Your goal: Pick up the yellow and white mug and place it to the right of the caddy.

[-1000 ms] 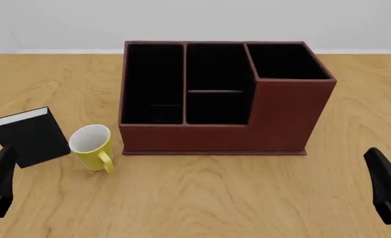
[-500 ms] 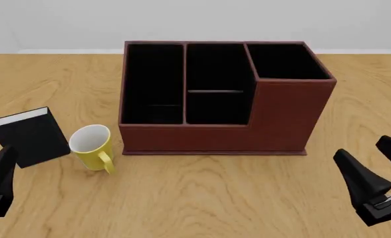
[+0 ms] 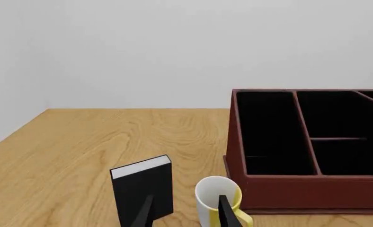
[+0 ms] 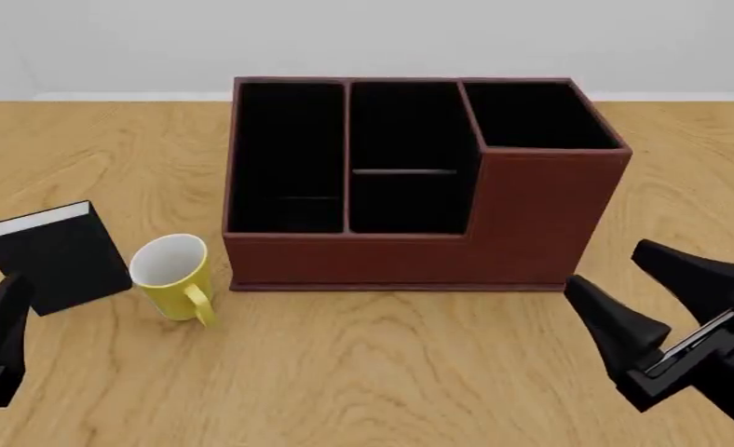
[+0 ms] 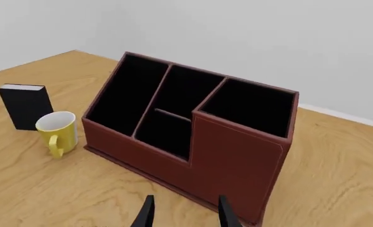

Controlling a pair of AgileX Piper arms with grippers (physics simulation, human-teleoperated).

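Caddy point(image 4: 411, 182) mid-table toward far edge. Yellow and white mug point(image 4: 173, 276) upright just off its left front corner, handle toward near edge. Left gripper point(image 3: 185, 213) nearer, spread, mug ahead. Right gripper point(image 4: 657, 296) spread, empty.

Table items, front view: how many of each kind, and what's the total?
Mug: 1, the yellow and white mug
Organizer: 1, the caddy
Book: 1, the black book
Total: 3
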